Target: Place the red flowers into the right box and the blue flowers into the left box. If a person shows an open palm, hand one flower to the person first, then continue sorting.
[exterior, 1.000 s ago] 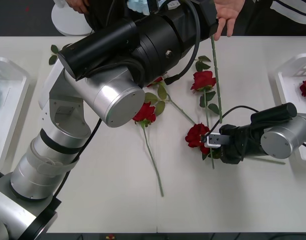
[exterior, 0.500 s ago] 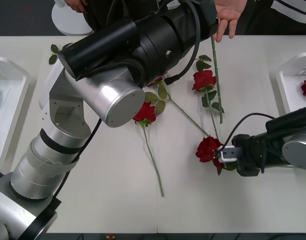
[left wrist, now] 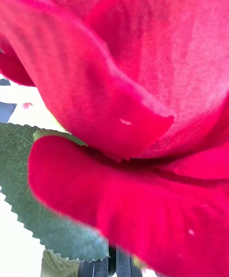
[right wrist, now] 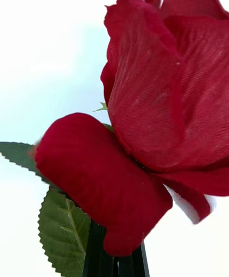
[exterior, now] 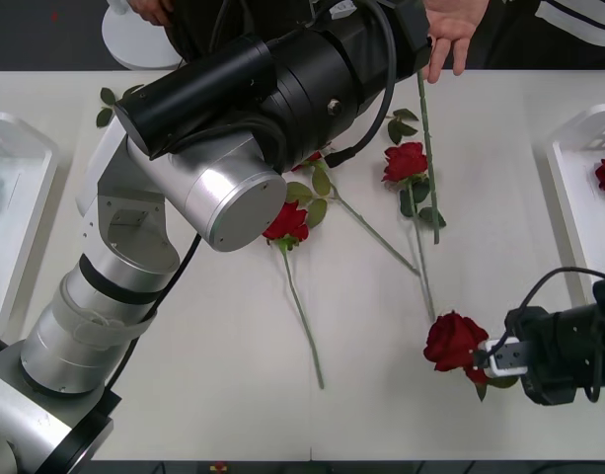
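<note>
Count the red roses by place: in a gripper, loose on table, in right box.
In a gripper: 2, one in right gripper, one in left gripper
Loose on table: 3
In right box: 1
Total: 6 red roses; one stem runs under the left arm.

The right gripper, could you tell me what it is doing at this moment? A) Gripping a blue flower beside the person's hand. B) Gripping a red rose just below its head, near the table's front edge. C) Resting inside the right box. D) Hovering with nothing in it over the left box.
B: the right gripper is shut on a red rose just under its head, low over the table, short of the right box.
</note>
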Action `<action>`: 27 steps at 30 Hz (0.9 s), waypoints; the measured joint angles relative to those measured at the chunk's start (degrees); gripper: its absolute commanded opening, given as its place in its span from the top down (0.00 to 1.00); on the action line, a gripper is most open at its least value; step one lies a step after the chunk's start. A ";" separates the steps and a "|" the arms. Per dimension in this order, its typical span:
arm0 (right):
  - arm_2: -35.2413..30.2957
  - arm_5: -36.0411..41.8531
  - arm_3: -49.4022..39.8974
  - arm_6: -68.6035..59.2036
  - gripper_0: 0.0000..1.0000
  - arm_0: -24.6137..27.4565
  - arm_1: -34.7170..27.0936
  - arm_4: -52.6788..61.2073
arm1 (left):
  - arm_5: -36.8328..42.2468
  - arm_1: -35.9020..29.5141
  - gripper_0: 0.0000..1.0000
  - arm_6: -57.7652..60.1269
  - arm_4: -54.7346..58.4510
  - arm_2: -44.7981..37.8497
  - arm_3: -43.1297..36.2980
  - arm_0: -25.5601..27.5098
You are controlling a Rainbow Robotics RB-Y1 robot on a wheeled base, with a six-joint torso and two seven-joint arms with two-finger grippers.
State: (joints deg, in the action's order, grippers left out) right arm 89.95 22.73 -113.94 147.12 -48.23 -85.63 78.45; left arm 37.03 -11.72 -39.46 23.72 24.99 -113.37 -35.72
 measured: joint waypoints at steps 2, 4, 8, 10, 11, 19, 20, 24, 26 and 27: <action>1.95 -2.52 -1.85 0.00 1.00 0.00 -1.42 0.00 | 0.00 0.00 1.00 0.00 0.00 0.00 0.00 0.00; 3.59 -5.21 -3.90 -0.04 1.00 0.01 -2.95 0.01 | 0.00 0.00 1.00 0.00 0.00 0.00 0.00 0.00; 4.26 -9.17 -7.73 -1.23 1.00 0.01 -6.03 0.44 | 0.00 0.00 1.00 0.00 0.00 0.00 0.00 0.00; 4.12 -13.00 -8.86 -4.34 1.00 0.01 -7.09 0.93 | 0.00 0.00 1.00 0.00 0.00 0.00 0.00 0.00; 3.90 -14.80 -9.05 -6.87 1.00 0.01 -7.36 1.22 | 0.00 0.00 1.00 0.00 0.00 0.00 0.00 0.00; -5.40 -21.49 -7.69 -23.69 1.00 0.18 -7.49 9.35 | 0.00 0.00 1.00 0.00 0.00 0.00 0.00 0.00; -6.86 -22.83 -7.20 -24.57 1.00 0.27 -7.48 10.79 | -0.01 0.00 1.00 0.00 0.00 0.01 0.00 0.00; -11.50 -27.96 -4.27 -30.56 1.00 0.38 -7.12 15.50 | -0.01 0.00 1.00 0.00 0.00 0.01 0.00 0.00; -13.16 -30.80 -2.10 -34.00 1.00 0.38 -6.28 18.21 | -0.01 0.00 1.00 0.00 0.00 0.01 0.00 0.00; -14.10 -31.95 -0.76 -35.30 1.00 0.38 -5.55 19.65 | -0.01 0.00 1.00 0.00 0.00 0.01 0.00 0.00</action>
State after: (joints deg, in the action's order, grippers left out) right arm 75.85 -9.22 -114.71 111.82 -47.85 -91.18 98.09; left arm 37.02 -11.72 -39.46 23.72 25.00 -113.37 -35.72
